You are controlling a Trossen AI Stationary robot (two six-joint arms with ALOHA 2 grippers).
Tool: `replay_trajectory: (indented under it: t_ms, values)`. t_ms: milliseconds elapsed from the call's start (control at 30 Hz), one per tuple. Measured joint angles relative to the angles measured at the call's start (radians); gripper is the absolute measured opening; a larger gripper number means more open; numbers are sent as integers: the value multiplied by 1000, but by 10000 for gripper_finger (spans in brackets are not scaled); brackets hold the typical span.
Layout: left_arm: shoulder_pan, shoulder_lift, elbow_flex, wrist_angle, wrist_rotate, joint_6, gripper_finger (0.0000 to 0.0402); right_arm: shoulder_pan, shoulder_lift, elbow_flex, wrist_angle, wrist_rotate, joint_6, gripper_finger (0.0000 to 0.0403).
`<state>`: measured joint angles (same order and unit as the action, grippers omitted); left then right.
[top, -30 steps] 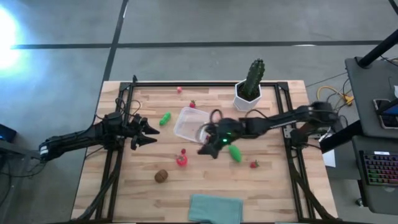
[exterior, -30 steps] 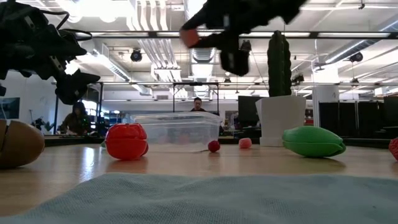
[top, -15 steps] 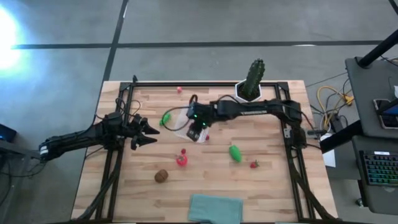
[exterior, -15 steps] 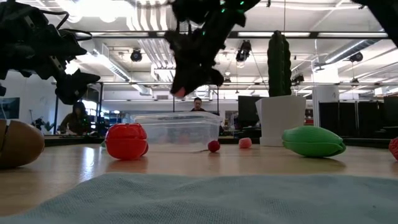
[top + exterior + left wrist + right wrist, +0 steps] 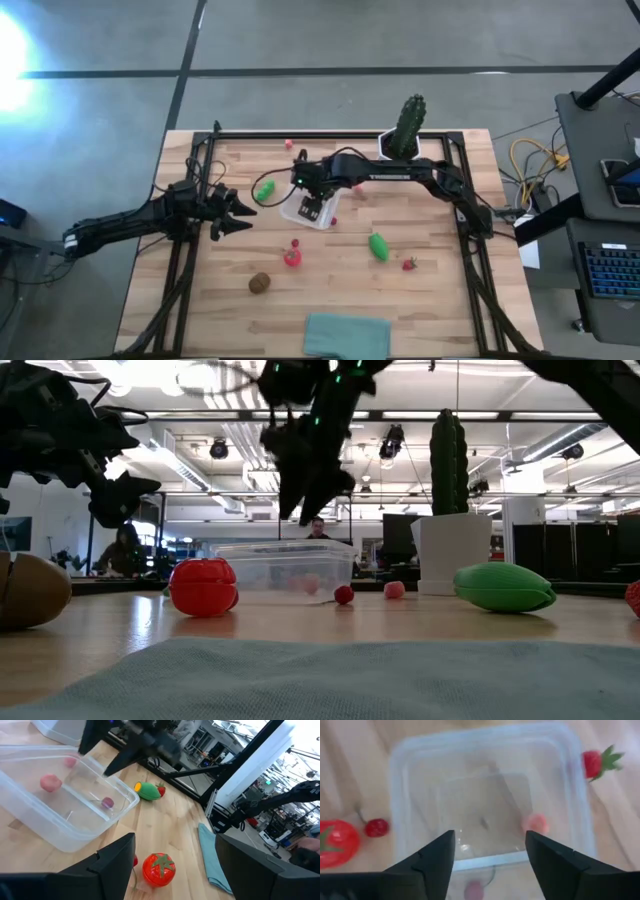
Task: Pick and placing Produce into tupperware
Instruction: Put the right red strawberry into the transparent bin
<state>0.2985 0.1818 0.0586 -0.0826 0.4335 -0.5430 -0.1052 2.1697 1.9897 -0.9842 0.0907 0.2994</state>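
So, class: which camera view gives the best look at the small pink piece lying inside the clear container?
The left wrist view: the pink piece lies unblocked on the clear container's floor. The right wrist view shows it blurred through the plastic, the low view only a faint pink smudge behind the wall, and in the high view the right gripper covers it.

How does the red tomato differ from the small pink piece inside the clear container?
The red tomato is clearly bigger than the pink piece. The tomato is deep red with a green leafy top; the pink piece is pale and plain. The tomato lies on the bare wooden table outside the clear container, while the pink piece rests on the container's floor. Both are small toy produce, and no tool holds either.
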Motion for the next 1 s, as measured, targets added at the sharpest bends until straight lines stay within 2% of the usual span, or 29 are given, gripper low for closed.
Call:
replay_trajectory:
  t_ms: [300, 433, 567, 667, 800, 900, 1000]
  values:
    - [0, -1, 0, 3, 0, 0, 261, 153, -247, -83, -71, 247, -4, 242]
    - [0, 0, -1, 4, 0, 0, 261, 252, -375, -199, -95, 299, 99, 242]
    - [0, 1, -1, 4, 0, 0, 261, 364, -486, -332, -174, 323, 273, 240]
    - [0, -1, -1, 4, 0, 0, 261, 445, -542, -429, -239, 295, 425, 241]
    - [0, 0, -1, 5, 0, 0, 261, 548, -582, -534, -247, 230, 727, 241]
    - [0, 0, -1, 5, 0, 0, 261, 612, -595, -593, -337, 197, 937, 239]
    - [0, -1, -1, 5, 0, 0, 261, 638, -595, -646, -488, 75, 1206, 238]
